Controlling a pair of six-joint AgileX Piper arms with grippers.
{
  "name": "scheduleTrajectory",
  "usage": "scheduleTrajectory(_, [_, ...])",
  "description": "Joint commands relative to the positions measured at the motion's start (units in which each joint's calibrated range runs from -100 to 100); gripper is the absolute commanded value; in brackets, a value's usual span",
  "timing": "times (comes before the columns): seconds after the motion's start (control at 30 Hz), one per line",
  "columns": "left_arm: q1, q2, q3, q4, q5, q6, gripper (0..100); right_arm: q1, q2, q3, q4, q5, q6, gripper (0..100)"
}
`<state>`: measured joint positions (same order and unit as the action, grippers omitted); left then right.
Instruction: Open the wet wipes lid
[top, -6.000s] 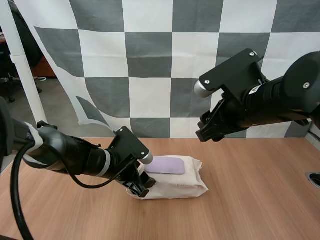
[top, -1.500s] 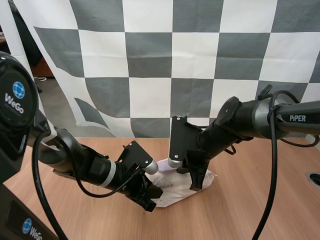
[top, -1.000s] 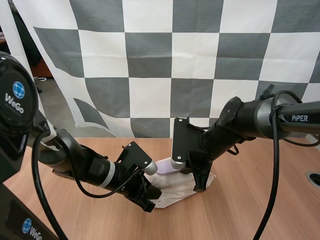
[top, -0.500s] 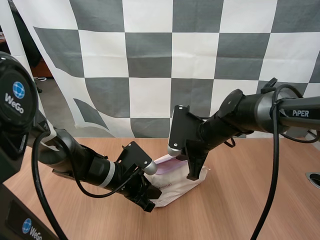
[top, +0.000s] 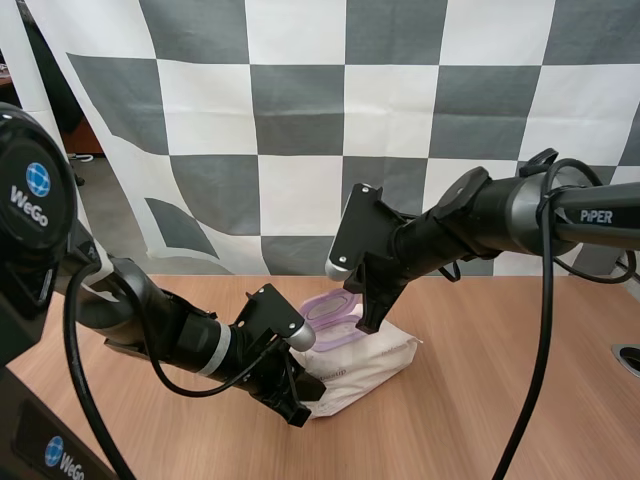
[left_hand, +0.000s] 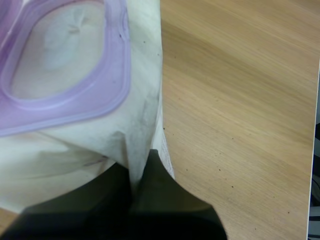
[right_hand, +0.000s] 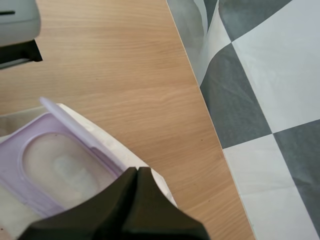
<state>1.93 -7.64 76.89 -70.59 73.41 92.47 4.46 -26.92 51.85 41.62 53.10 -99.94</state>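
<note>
you have the pack of wet wipes (top: 378, 352) lying on the table (top: 520, 400), nearer its far edge than its near one and roughly midway between its left and right edges. one end of the pack points toward the table's near-left corner. your left gripper (left_hand: 136, 170) is clamped on that end: the white film runs in between the two black fingers and is pinched flat there, low over the wood.

the lid (right_hand: 75, 127) is open. it stands tilted up from the far side of the purple frame (left_hand: 75, 95) on top of the pack, and inside the frame you can see a white sheet (left_hand: 65, 35).

your right gripper (top: 366, 322) hangs above the pack's top, on the side toward the table's right edge. its fingers are pressed together into one dark wedge. in the right wrist view the raised lid's end comes right up to the tips, but you cannot tell from here whether the tips are nipping its edge or only touching it. the two grippers are near each other, at opposite ends of the frame.
</note>
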Motion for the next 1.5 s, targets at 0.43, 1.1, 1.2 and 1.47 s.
scheduleTrajectory(0.43, [-0.02,-0.1,0.0,1.0,0.6,0.8,0,5.0,7.1,0.0,1.8,-14.5,-0.1,0])
scheduleTrajectory(1.1, [-0.02,-0.1,0.0,2.1,1.7,0.8,0,5.8,21.5,-4.7,2.4,-19.5,-0.1,0])
scheduleTrajectory(1.2, [-0.02,-0.1,0.0,2.1,1.7,0.8,0,5.8,22.4,-4.7,2.7,-19.8,-0.1,0])
scheduleTrajectory(1.47, [-0.02,-0.1,0.0,2.1,1.7,0.8,0,5.8,21.0,-4.7,2.7,-19.5,-0.1,0])
